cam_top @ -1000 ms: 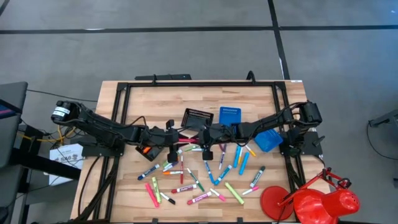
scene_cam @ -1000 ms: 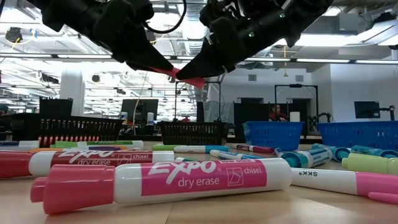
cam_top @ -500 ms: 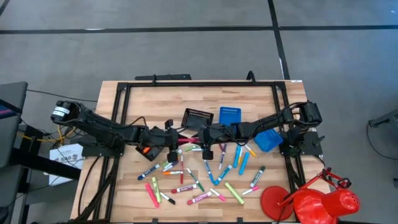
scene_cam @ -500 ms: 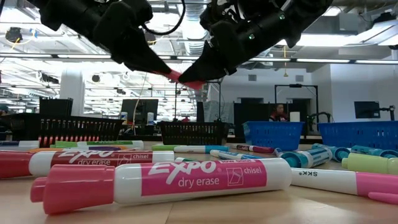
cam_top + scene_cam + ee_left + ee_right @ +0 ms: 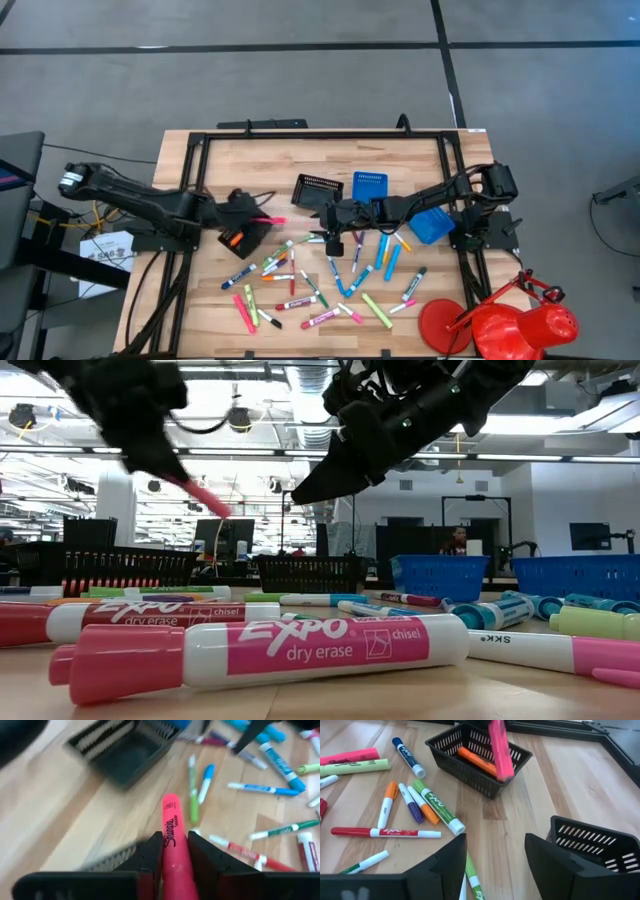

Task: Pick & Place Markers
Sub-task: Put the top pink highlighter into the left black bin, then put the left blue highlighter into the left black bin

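The left gripper is clamped on a pink marker, the barrel pinched between its two fingers with most of the length jutting forward past the tips; gripping it near one end like this leaves the free end clear to be lowered into a container. In the high view that gripper sits out to the left of the scattered markers, carrying the pink marker above the table rather than resting it there. Ahead of the held marker lies a black mesh tray, but the one beneath the gripper looks like the likely drop spot, though that is a judgement. The right gripper hangs with its fingers spread wide and nothing between them, just above the pile near the middle of the table; beyond its tips the pink marker shows over another black tray that already holds an orange marker. A blue tray stands beside the empty black tray.
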You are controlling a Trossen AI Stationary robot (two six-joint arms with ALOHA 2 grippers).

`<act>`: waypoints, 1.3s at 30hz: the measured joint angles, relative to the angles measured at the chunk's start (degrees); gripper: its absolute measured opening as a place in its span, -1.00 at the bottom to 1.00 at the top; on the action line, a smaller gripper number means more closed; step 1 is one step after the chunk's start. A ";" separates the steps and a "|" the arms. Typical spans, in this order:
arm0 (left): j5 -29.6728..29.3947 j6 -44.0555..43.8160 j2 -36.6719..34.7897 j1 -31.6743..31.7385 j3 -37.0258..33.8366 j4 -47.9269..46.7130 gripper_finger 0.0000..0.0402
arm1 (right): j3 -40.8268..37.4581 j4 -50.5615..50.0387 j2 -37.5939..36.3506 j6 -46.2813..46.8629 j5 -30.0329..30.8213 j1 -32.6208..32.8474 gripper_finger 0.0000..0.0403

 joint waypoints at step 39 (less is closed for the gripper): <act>-2.88 -13.98 6.93 -0.17 -4.54 -5.06 -0.37 | 0.07 0.02 0.00 0.00 -0.37 0.00 -0.13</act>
